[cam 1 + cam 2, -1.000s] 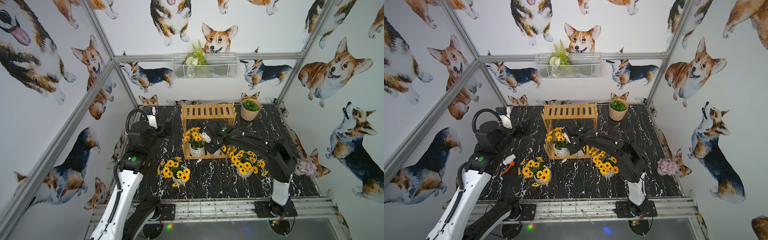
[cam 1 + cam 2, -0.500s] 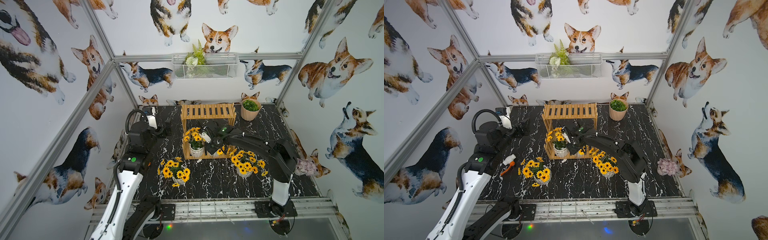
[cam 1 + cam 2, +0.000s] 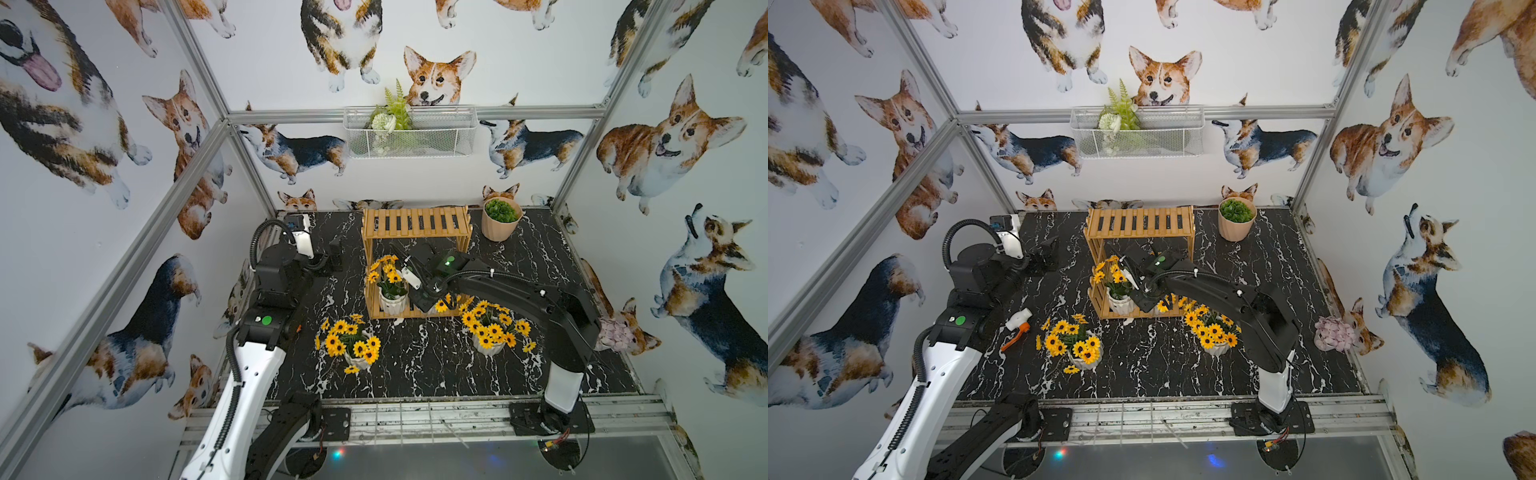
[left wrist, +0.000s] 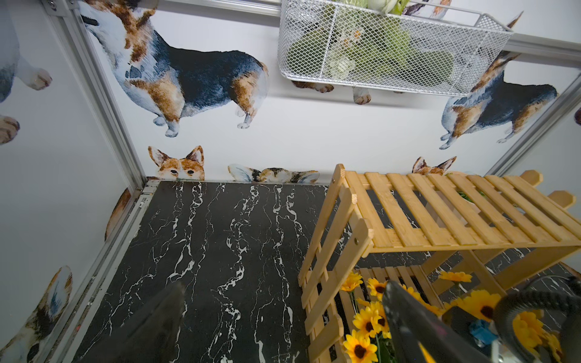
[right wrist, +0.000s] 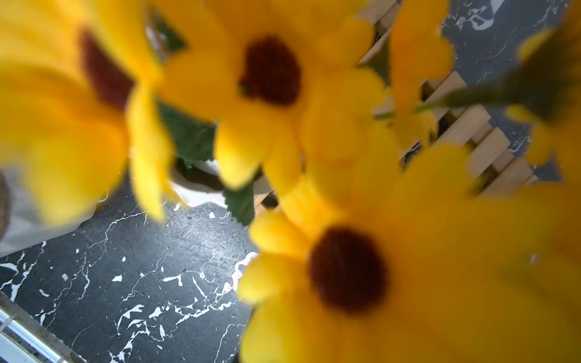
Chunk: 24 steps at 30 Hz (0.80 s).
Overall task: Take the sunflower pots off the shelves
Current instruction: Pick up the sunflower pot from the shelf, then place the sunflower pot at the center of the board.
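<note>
The light-wood shelves [image 3: 415,224] stand at the back of the black marble table. One sunflower pot [image 3: 392,301] sits on the lower tier at its left. A second sunflower pot [image 3: 442,305] is on that tier's right, mostly hidden under my right gripper [image 3: 424,301]. That gripper is pushed down into the blooms [image 5: 345,270] and shut among the stems; its fingertips are hidden. Two more sunflower pots [image 3: 353,345] [image 3: 490,336] stand on the table in front. My left gripper [image 4: 283,314] hangs open left of the shelves, holding nothing.
A beige pot with a green plant [image 3: 500,220] stands right of the shelves. A white wire basket with fern [image 3: 409,133] hangs on the back wall. A white and orange spray bottle [image 3: 1017,326] lies by the left arm. A pink flower cluster [image 3: 615,334] lies at the right edge.
My right gripper's jaws have closed in the flowers of the right-hand pot on the lower tier. Both arms have hardly moved otherwise.
</note>
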{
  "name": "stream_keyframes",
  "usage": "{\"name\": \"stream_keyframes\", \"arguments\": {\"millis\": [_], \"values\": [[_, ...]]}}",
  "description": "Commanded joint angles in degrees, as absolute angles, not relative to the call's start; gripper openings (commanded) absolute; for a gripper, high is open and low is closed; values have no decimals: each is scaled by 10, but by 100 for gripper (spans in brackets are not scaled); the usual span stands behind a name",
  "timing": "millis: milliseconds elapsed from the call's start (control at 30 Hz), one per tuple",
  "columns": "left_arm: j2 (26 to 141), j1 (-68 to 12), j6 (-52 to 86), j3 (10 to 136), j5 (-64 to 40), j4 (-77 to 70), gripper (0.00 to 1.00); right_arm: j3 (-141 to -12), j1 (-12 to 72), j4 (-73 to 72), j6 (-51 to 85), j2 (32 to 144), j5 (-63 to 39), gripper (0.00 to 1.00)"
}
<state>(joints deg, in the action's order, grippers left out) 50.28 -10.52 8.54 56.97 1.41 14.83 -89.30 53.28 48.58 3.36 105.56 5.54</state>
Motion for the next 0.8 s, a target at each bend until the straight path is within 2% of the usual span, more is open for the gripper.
{"name": "stream_keyframes", "arguments": {"millis": [0,767], "values": [[500,-105,83,568,17,126,100,-889,541,502,32,1039,79,0],[491,-105,91,568,5,125,100,-769,602,496,107,945,86,0]]}}
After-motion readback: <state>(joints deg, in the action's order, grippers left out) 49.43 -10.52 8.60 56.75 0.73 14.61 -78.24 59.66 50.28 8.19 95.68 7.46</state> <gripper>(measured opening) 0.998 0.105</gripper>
